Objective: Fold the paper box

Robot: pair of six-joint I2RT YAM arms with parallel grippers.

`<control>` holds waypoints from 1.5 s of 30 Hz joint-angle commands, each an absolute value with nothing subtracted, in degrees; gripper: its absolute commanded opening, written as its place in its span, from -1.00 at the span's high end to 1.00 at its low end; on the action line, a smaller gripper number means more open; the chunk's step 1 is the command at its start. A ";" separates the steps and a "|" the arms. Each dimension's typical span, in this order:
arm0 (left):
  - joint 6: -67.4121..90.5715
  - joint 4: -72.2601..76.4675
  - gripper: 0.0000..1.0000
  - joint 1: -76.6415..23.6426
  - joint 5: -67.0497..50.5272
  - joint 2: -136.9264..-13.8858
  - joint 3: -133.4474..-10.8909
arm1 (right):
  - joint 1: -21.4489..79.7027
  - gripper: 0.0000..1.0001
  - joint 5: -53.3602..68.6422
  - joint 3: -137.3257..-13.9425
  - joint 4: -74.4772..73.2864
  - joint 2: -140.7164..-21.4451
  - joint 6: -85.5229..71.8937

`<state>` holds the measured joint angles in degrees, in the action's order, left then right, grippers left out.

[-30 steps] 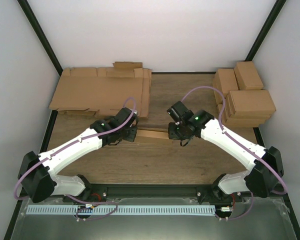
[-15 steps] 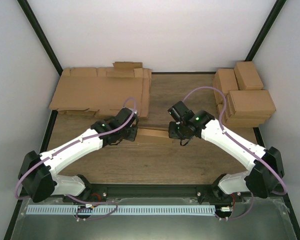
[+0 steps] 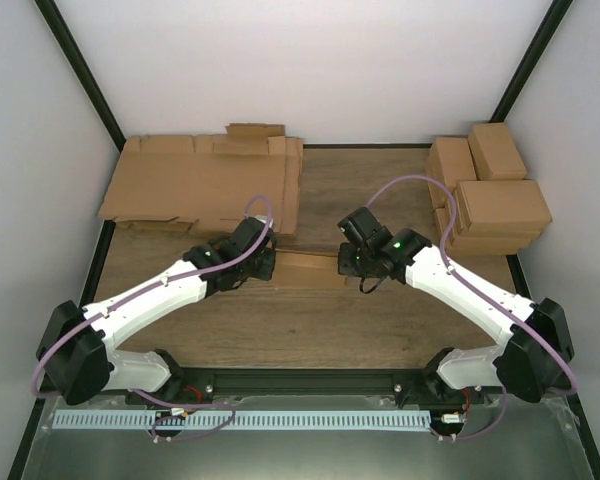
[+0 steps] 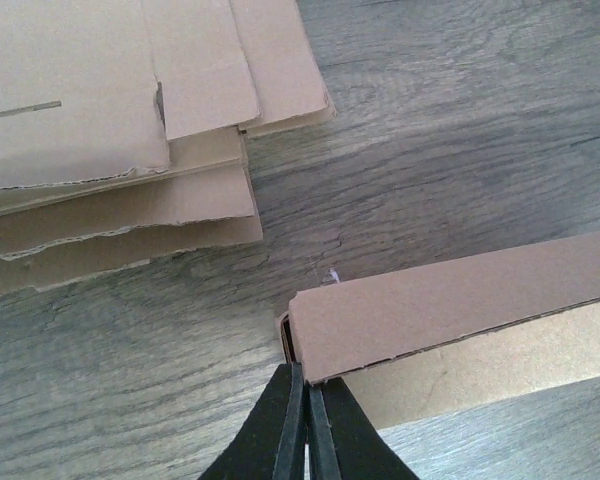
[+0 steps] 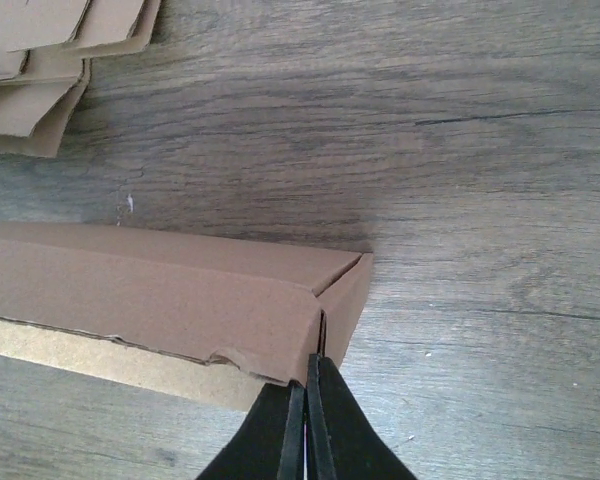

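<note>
Far-left corner of the dark wood worktop: pile of flat brown cardboard sheets. The left arm reaches diagonally inward from the near edge, wrist dipped. The left fingers are pressed together, tips at the left end corner of the long, shallow brown cardboard paper box; whether a thin wall of card is nipped between them cannot be told. The paper box lies mid-worktop between the two wrists; its long wall is folded up and its right end corner is formed, and judged from this, the box is partly shaped, with the remaining walls and closing left to do. The right fingers are likewise closed at the right end corner. The right arm mirrors the left. Far-right corner: stacked closed brown cardboard boxes.
</note>
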<state>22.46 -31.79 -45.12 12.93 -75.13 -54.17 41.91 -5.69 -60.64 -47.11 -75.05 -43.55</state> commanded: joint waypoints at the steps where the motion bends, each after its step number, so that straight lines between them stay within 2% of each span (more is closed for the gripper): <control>1: 22.63 -31.81 0.93 -46.08 7.08 -76.78 -52.82 | 42.43 0.99 -6.78 -59.00 -52.83 -76.79 -42.66; 5: 22.57 -32.56 0.93 -46.14 7.48 -76.97 -53.16 | 42.45 0.99 -10.01 -60.20 -55.24 -77.73 -41.76; 16: 23.93 -28.85 0.93 -46.06 6.33 -75.84 -50.04 | 42.44 0.94 -4.31 -54.84 -46.54 -72.43 -39.00; 24: 22.35 -31.64 0.93 -46.06 9.16 -75.89 -53.07 | 42.08 0.64 -4.41 -57.51 -46.53 -68.84 -36.26; 30: 21.97 -32.34 0.93 -46.14 9.71 -76.87 -53.96 | 40.95 0.49 -2.26 -61.07 -48.12 -67.87 -34.79; 32: 21.97 -32.30 0.93 -46.10 9.84 -77.09 -54.01 | 40.62 0.24 -1.59 -61.37 -48.24 -67.30 -34.48; 34: 21.93 -32.34 0.92 -46.10 9.97 -77.32 -54.14 | 40.00 0.15 -1.50 -61.44 -48.69 -67.02 -34.52; 38: 21.72 -32.27 0.93 -46.14 10.08 -77.55 -54.26 | 38.62 0.15 -3.52 -61.61 -50.07 -67.00 -34.48; 42: 21.54 -32.32 0.93 -46.12 10.01 -77.65 -54.37 | 38.42 0.31 -4.44 -61.57 -49.46 -67.18 -33.31; 45: 21.43 -32.44 0.93 -46.14 10.10 -77.69 -54.45 | 38.47 0.31 -3.95 -61.99 -48.53 -67.49 -33.20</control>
<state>22.22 -29.26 -45.67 11.31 -76.25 -54.26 38.74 -3.25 -59.40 -48.62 -67.61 -34.17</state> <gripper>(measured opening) 0.039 0.344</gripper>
